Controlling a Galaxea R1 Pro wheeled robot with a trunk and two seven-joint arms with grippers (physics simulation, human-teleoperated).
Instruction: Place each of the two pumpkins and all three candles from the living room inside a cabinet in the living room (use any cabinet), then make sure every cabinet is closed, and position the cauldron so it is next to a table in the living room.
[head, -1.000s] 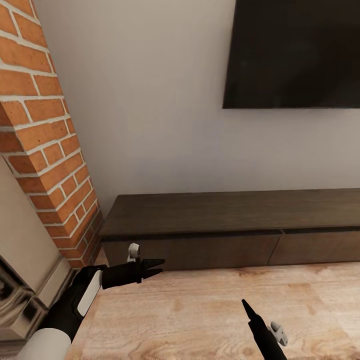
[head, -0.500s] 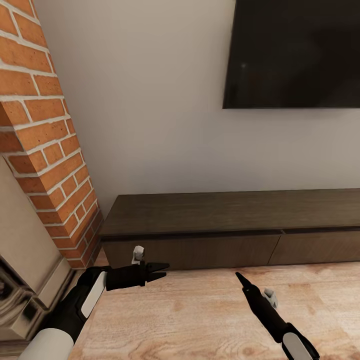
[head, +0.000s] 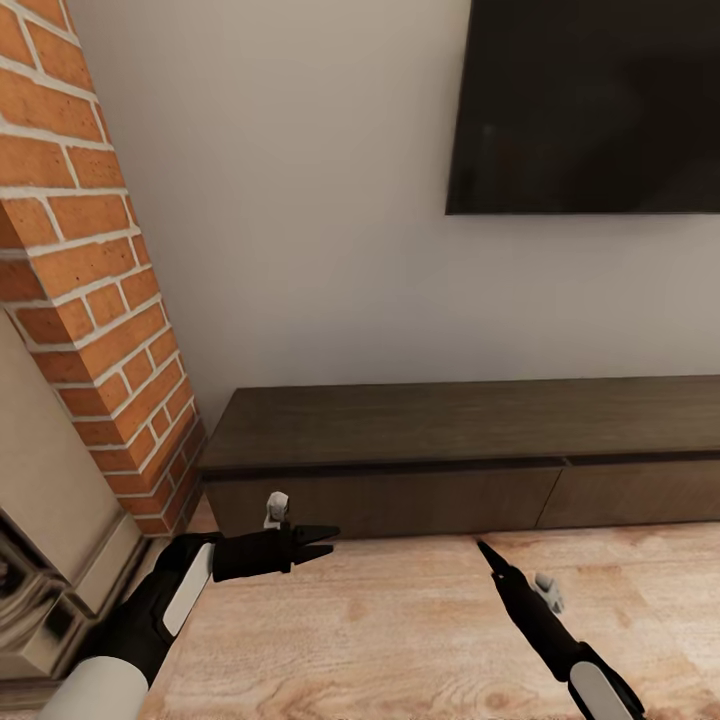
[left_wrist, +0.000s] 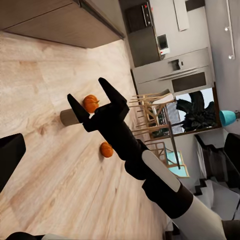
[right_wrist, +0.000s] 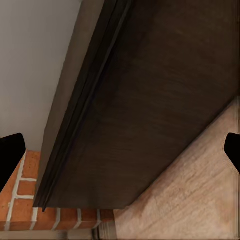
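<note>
Both grippers hover low over the wood floor (head: 400, 640) in front of the closed cabinet (head: 450, 430), the left gripper (head: 318, 541) and right gripper (head: 487, 553) each with fingers spread apart and empty. Past the right gripper, in the left wrist view, two pumpkins (left_wrist: 91, 103) lie on the floor beside a candle (left_wrist: 66, 117).

Readable text: none in any view.
Wall screen (head: 590, 105): plain black face, no logo or lettering.
Cabinet (head: 460, 455): bare dark wood fronts, no labels.
Kitchen appliances (left_wrist: 150, 35) (far off, in the left wrist view): small light panels, too small and blurred to read.
Brick column (head: 80, 260): no signs or numbers.
</note>
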